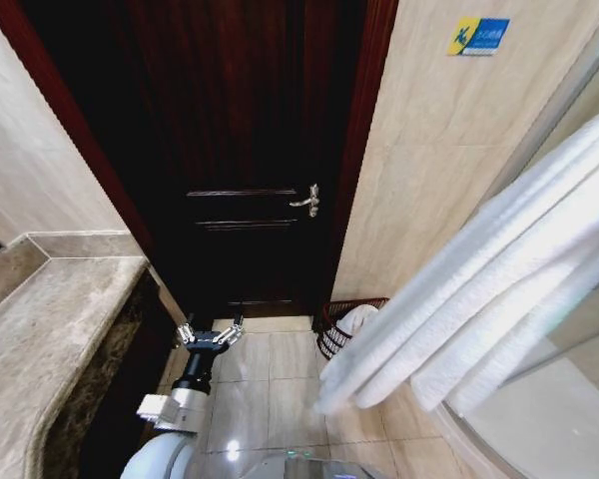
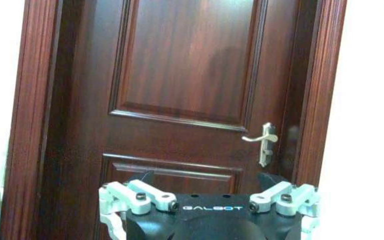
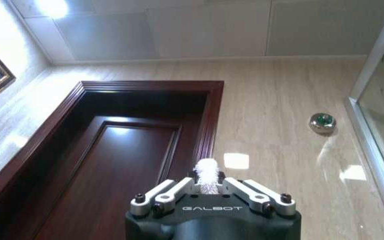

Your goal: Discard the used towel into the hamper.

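Head view: left gripper (image 1: 211, 333) spread open, low by door (image 1: 250, 150). Right gripper (image 3: 209, 186) pinches white towel (image 1: 499, 269), prob. a corner. Hamper (image 1: 344, 325) on floor beside door, white cloth inside.

Bathroom: tiled walls (image 1: 429, 150), glass shower screen (image 3: 379, 100), towel (image 1: 499, 269)

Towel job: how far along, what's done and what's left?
Done: the right gripper is shut on a tuft of white towel, which hangs lifted high in the head view. In hand: carrying it; the hamper sits on the floor by the door, already holding something white. Left: bring the towel over the hamper and release it. The left gripper is open, idle, low near the counter.
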Controlling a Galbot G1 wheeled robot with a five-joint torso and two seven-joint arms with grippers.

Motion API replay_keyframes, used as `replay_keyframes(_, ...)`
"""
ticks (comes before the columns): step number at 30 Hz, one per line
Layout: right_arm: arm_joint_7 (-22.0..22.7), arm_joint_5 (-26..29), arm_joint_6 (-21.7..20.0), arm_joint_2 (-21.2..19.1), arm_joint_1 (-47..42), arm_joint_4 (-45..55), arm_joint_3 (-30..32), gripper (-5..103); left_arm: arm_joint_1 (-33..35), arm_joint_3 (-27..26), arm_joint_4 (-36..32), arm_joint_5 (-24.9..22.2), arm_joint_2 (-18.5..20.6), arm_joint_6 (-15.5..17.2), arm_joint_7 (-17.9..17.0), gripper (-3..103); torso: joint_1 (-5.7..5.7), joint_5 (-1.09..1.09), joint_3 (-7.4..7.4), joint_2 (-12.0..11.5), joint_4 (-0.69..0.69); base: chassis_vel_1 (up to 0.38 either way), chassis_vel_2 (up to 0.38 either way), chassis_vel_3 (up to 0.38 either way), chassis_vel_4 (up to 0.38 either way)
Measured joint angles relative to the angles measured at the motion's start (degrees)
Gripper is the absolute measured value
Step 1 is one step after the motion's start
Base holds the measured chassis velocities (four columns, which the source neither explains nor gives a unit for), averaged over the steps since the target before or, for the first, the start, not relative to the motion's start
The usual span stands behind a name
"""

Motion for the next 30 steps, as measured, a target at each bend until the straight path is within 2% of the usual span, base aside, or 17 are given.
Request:
replay_keyframes(22,0.0,-0.2,0.2,-1.1,0.6,0.0,0.5,5,0.0,0.0,0.0,0.0,0.0,0.0,0.0,100,3.27,0.00,3.88,7.1,0.00,0.000,0.000,0.000,0.000)
replay_keyframes(26,0.5,0.1,0.5,-3.0,2.3,0.0,0.2,5,0.0,0.0,0.0,0.0,0.0,0.0,0.0,100,4.04,0.00,4.79,8.9,-0.01,0.000,0.000,0.000,0.000)
replay_keyframes(30,1.0,0.8,2.1,-5.9,5.4,-1.8,-1.1,5,0.0,0.0,0.0,0.0,0.0,0.0,0.0,100,4.24,-0.02,5.07,9.3,0.01,0.000,0.000,0.000,0.000)
